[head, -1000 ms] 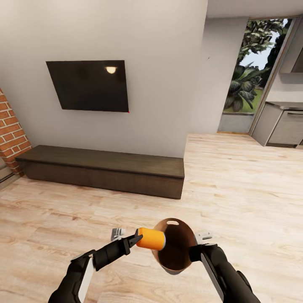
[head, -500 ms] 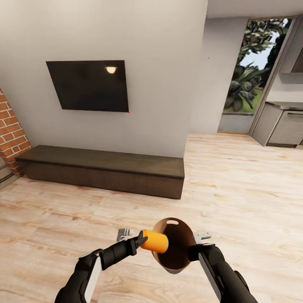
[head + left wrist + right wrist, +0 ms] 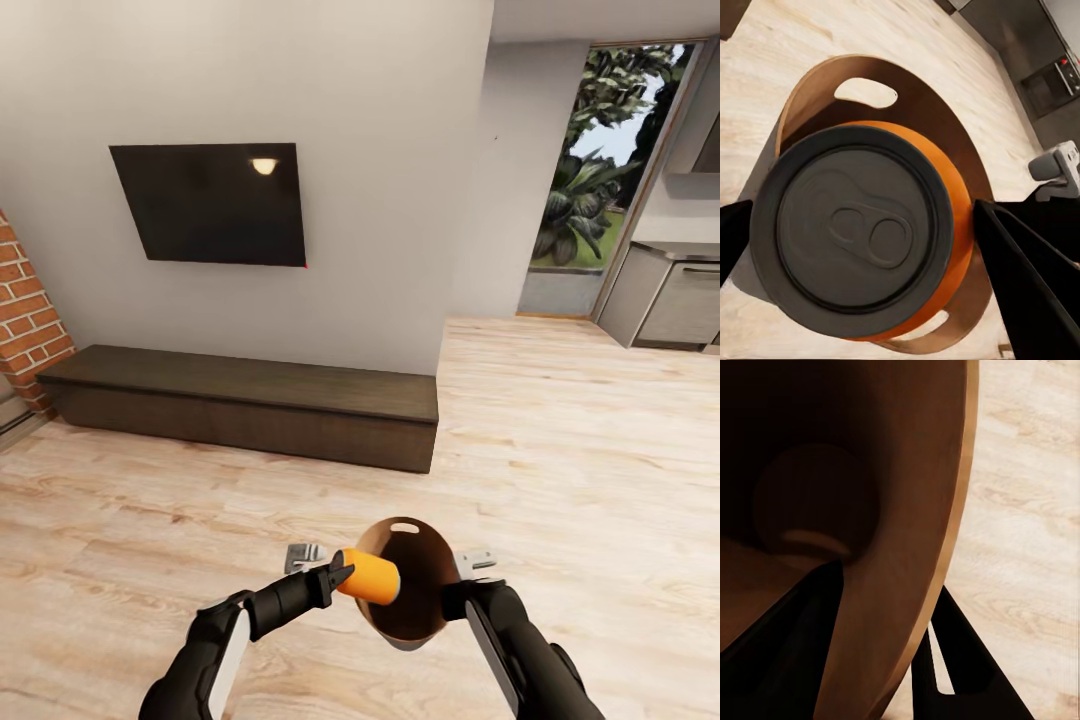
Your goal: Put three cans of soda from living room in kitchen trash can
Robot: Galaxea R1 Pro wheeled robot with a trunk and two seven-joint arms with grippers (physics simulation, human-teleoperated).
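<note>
Left hand [image 3: 338,577] is clamped on small orange soda can [image 3: 368,577], long axis level, its far end at mouth of brown-lined round bin [image 3: 412,575], gripped by right hand [image 3: 462,590] at rim, opening tilted toward can.

We see the room evenly and brightly lit, with daylight entering through the glass door [image 3: 600,170] and a small lamp glare reflected on the black TV [image 3: 263,166]. Shadows on the wood floor [image 3: 560,430] are soft and faint, and the head view bends slightly toward its edges. In the right wrist view, the brown interior of the bin [image 3: 817,495] falls into deep shadow, dim and nearly featureless.
</note>
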